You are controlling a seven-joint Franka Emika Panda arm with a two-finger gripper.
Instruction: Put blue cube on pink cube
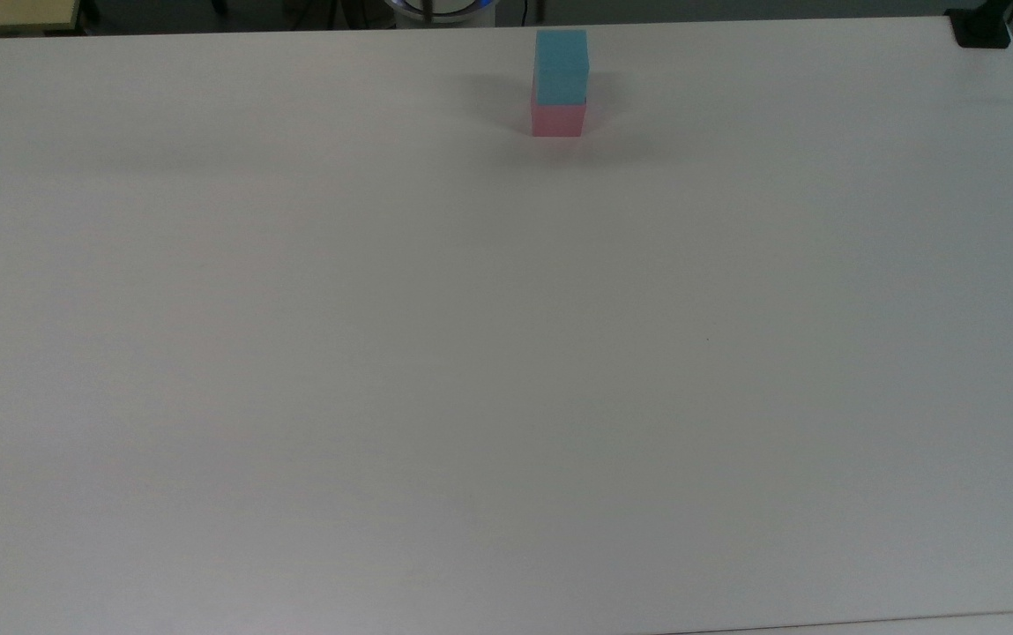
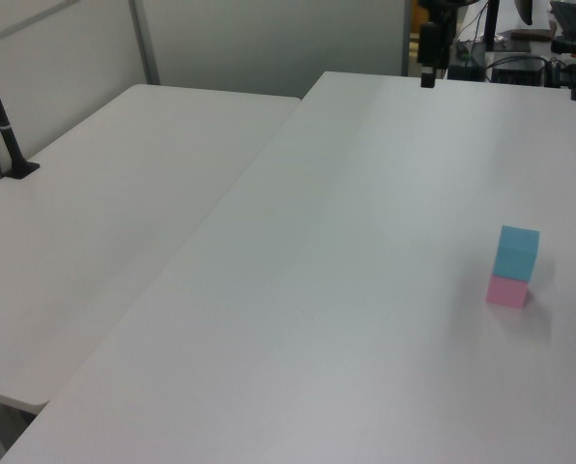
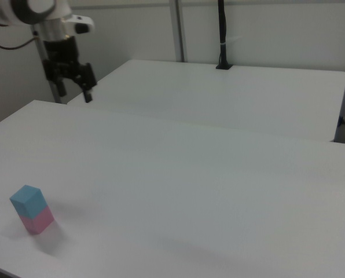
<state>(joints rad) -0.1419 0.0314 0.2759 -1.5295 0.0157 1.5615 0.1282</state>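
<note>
The pincer [image 3: 74, 92] hangs empty above the white bench [image 3: 219, 191] with its two fingers [image 3: 89, 87] spread apart, nothing between them. Well apart from it, below and toward the right view's left, the blue cube [image 3: 27, 201] sits squarely on top of the pink cube [image 3: 39, 220], the two touching as a small upright stack. In the left view the pincer [image 2: 428, 68] is high near the bench's far edge, with the stack far down toward the left view's right.

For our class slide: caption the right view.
Blue cube stacked on pink cube; open end effector raised well clear of the white table.
</note>
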